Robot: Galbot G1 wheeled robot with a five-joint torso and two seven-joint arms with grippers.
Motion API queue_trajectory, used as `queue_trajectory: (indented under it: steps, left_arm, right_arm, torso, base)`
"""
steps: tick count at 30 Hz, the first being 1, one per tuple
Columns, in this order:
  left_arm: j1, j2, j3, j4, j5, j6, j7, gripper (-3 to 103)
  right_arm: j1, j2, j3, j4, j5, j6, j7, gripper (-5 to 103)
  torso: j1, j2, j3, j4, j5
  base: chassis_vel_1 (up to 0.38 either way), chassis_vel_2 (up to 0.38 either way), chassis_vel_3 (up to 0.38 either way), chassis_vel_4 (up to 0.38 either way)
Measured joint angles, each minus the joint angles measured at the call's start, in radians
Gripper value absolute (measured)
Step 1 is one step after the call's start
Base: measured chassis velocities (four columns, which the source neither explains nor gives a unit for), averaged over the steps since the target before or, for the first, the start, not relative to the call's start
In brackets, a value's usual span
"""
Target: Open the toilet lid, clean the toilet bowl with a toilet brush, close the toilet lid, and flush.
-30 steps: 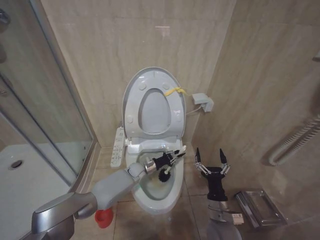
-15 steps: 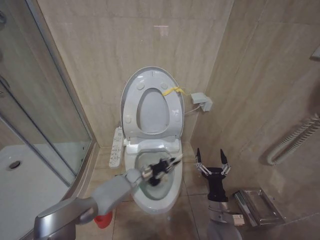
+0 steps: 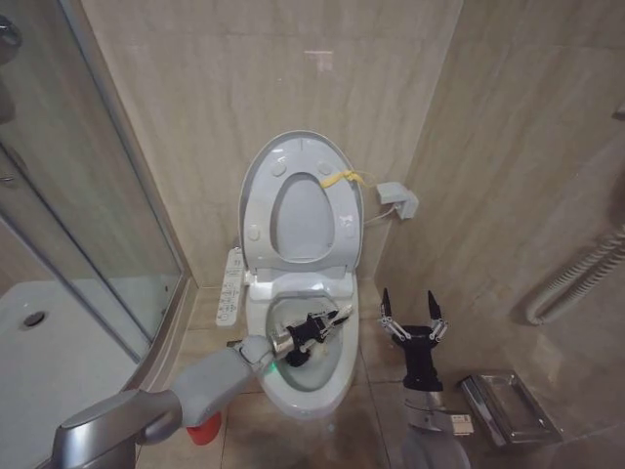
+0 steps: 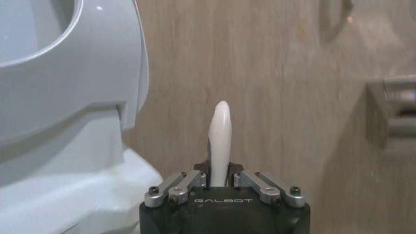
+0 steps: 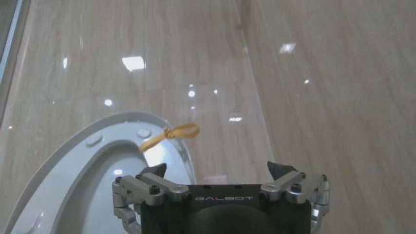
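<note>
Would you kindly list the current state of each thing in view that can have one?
toilet lid: raised upright against the wall.
seat ring: raised with the lid.
toilet bowl: uncovered.
toilet brush: gripped by its handle, head down inside the bowl.
left gripper: shut on the brush, over the bowl.
right gripper: open, empty, beside the bowl.

Raised toilet lid (image 3: 298,200) leaves the toilet bowl (image 3: 337,376) open above.

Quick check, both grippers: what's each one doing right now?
Left gripper: shut on the toilet brush, inside the toilet bowl.
Right gripper: open, holding nothing, beside the bowl.
</note>
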Motion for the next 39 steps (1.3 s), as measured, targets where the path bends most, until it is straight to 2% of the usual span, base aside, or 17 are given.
queue_trajectory:
  steps: [3, 4, 7, 10, 13, 15, 17, 20, 21, 22, 25, 27, 32, 35, 37, 38, 39]
  left_arm:
    - [-0.013, -0.027, -0.02, -0.066, -0.005, 0.004, -0.011, 18]
    - [-0.014, -0.026, -0.015, -0.054, 0.002, -0.001, -0.011, 18]
    - [-0.004, -0.014, 0.001, -0.011, 0.013, -0.006, -0.009, 18]
    - [0.014, -0.001, 0.012, 0.046, 0.027, -0.018, -0.004, 18]
    - [0.016, -0.005, -0.019, 0.006, 0.024, -0.011, -0.008, 18]
    - [-0.003, -0.013, -0.031, -0.049, 0.017, -0.006, -0.011, 18]
    - [-0.008, -0.01, -0.025, -0.036, 0.03, -0.007, -0.008, 18]
    - [-0.005, 0.005, -0.02, 0.112, 0.107, -0.028, 0.003, 18]
    - [-0.007, 0.005, -0.026, 0.149, 0.118, -0.035, 0.004, 18]
    - [-0.007, 0.008, -0.03, 0.164, 0.122, -0.035, 0.005, 18]
    - [-0.014, 0.004, -0.036, 0.139, 0.117, -0.03, 0.004, 18]
    - [-0.028, -0.014, -0.05, 0.065, 0.076, -0.028, 0.004, 18]
    - [-0.012, -0.015, -0.034, 0.041, 0.055, -0.025, 0.001, 18]
    - [0.001, -0.013, -0.023, 0.101, 0.084, -0.037, 0.005, 18]
    - [0.002, -0.019, -0.025, 0.087, 0.08, -0.035, 0.0, 18]
    - [0.002, -0.025, -0.028, 0.057, 0.073, -0.028, -0.007, 18]
    - [-0.003, -0.037, -0.032, 0.009, 0.06, -0.022, -0.016, 18]
  right_arm:
    - [0.005, 0.002, 0.001, -0.006, 0.0, 0.0, 0.0, 100]
    - [0.005, 0.002, 0.0, -0.007, 0.0, 0.0, 0.0, 100]
    - [0.004, 0.003, -0.003, -0.007, 0.0, 0.0, 0.0, 100]
    - [0.003, 0.001, -0.007, -0.007, 0.0, 0.0, 0.0, 100]
    - [0.004, -0.003, -0.007, -0.013, 0.0, 0.001, 0.0, 100]
    - [0.009, 0.0, -0.006, -0.015, 0.0, 0.001, 0.0, 100]
    - [0.009, 0.001, -0.007, -0.015, 0.0, 0.001, 0.0, 100]
    - [0.006, 0.0, -0.011, -0.014, 0.0, 0.001, 0.0, 100]
    - [0.004, -0.001, -0.013, -0.011, 0.0, 0.002, -0.001, 100]
    - [0.002, -0.002, -0.012, -0.01, 0.0, 0.003, -0.001, 100]
    - [0.002, -0.002, -0.012, -0.011, 0.0, 0.004, -0.001, 100]
    - [0.0, 0.002, -0.01, -0.008, -0.002, 0.004, -0.001, 100]
    - [-0.011, 0.004, -0.007, 0.004, -0.003, 0.005, -0.002, 100]
    - [-0.019, 0.0, -0.005, 0.013, -0.002, 0.005, -0.002, 100]
    - [-0.02, 0.0, -0.003, 0.014, -0.002, 0.006, -0.002, 100]
    - [-0.021, 0.0, -0.001, 0.014, -0.002, 0.006, -0.002, 100]
    - [-0.02, 0.001, 0.0, 0.014, -0.003, 0.006, -0.002, 100]
  torso:
    - [0.0, 0.0, 0.0, -0.0034, -0.0012]
    - [0.0, 0.0, 0.0, -0.0035, -0.0004]
    - [0.0, 0.0, 0.0, -0.003, 0.0002]
    - [0.0, 0.0, 0.0, -0.0009, -0.0001]
    - [0.0, 0.0, 0.0, -0.0001, 0.0]
    - [0.0, 0.0, 0.0, -0.003, -0.0009]
    - [0.0, 0.0, -0.001, -0.0034, -0.0007]
    - [0.0, 0.0, 0.0, -0.0011, -0.0003]
    - [0.0, 0.0, -0.001, -0.0021, -0.0009]
    - [0.0, 0.0, -0.001, -0.0013, -0.0002]
    - [0.0, 0.0, 0.0, 0.0003, 0.0003]
    - [0.0, 0.0, 0.0, -0.0021, -0.0001]
    - [0.0, 0.0, 0.0, -0.0032, -0.0005]
    - [0.0, 0.0, 0.0, -0.0007, -0.0001]
    - [0.0, 0.0, 0.0, -0.0007, 0.0]
    - [0.0, 0.0, 0.0, -0.0001, 0.0004]
    - [0.0, 0.0, 0.0, -0.0008, 0.0001]
  base:
    - [0.0, 0.0, 0.0, 0.0]
    - [0.0, 0.0, 0.0, 0.0]
    - [-0.019, -0.04, -0.032, -0.016]
    - [0.0, 0.0, 0.0, 0.0]
    - [0.0, 0.0, 0.0, 0.0]
    - [0.0, 0.0, 0.0, 0.0]
    - [0.0, 0.0, 0.0, 0.0]
    - [-0.01, -0.018, -0.008, 0.006]
    - [0.0, 0.0, 0.0, 0.0]
    - [0.0, 0.0, 0.0, 0.0]
    - [0.0, 0.0, 0.0, 0.0]
    - [0.0, 0.0, 0.0, 0.0]
    - [0.0, 0.0, 0.0, 0.0]
    - [0.0, 0.0, 0.0, 0.0]
    - [0.0, 0.0, 0.0, 0.0]
    - [0.0, 0.0, 0.0, 0.0]
    - [0.0, 0.0, 0.0, 0.0]
